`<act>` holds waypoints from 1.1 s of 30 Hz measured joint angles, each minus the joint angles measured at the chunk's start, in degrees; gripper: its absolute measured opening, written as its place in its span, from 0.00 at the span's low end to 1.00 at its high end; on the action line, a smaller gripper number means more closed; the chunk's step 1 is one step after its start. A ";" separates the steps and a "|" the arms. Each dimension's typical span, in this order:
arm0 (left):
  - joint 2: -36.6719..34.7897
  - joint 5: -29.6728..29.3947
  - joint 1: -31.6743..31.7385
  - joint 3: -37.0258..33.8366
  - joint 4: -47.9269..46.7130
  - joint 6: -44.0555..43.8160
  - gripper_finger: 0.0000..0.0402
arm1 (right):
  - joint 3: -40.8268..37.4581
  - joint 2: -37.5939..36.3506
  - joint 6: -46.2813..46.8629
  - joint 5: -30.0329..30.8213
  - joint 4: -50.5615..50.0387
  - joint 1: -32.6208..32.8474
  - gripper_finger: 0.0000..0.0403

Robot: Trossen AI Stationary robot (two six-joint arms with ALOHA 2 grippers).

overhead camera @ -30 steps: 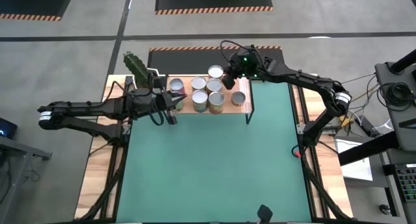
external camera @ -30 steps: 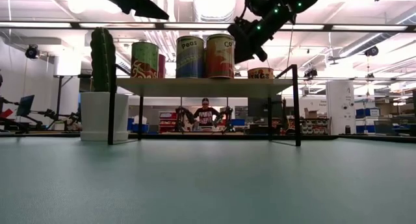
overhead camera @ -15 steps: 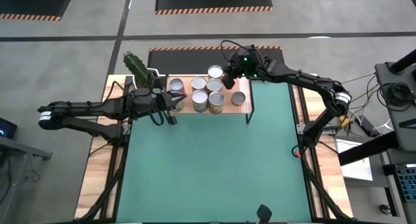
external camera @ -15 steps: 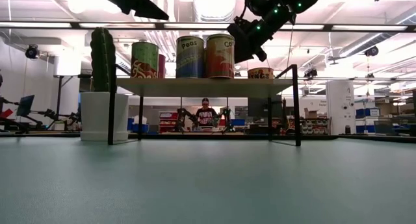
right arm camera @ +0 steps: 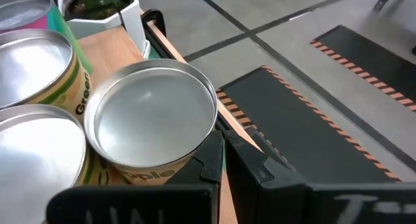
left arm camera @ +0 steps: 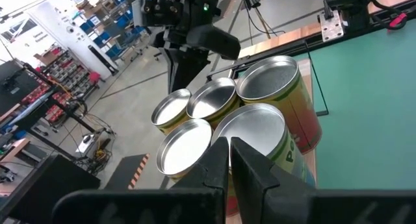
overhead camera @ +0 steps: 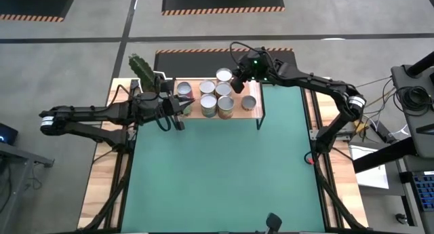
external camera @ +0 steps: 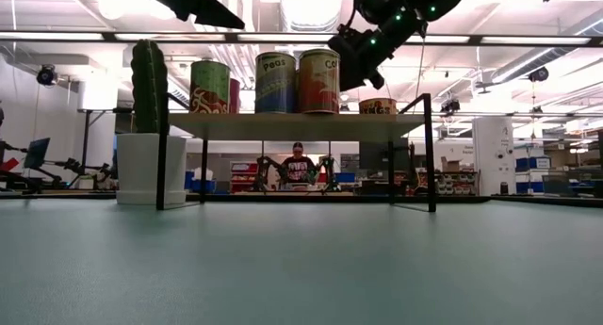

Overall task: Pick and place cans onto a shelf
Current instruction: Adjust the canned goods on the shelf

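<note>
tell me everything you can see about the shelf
The shelf is a low rectangular board of pale wood on thin black metal legs, standing at the far edge of the green table. It sits level, with open space underneath in the low view. Several cans stand upright on it, clustered mid-board, one shorter near its right end. A white cactus pot stands beside its left end.

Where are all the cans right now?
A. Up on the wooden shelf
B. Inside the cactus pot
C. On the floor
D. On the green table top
A: the cans all stand together on the wooden shelf, raised above the green table.
</note>
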 joint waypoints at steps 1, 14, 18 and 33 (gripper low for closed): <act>0.00 0.00 0.00 0.00 0.00 0.00 0.00 | 0.00 0.38 -0.04 -0.01 0.45 0.00 0.02; 0.00 0.00 -0.02 0.00 -0.26 0.00 0.00 | 0.20 -0.75 -0.60 0.04 -0.71 -0.07 0.02; 0.00 0.00 0.00 0.00 -0.26 0.00 0.00 | 0.22 -5.15 0.36 0.02 -4.60 0.47 0.02; 0.00 0.04 0.00 0.00 -0.22 -0.20 0.00 | -3.89 -13.74 -2.47 -10.61 -24.74 14.77 0.02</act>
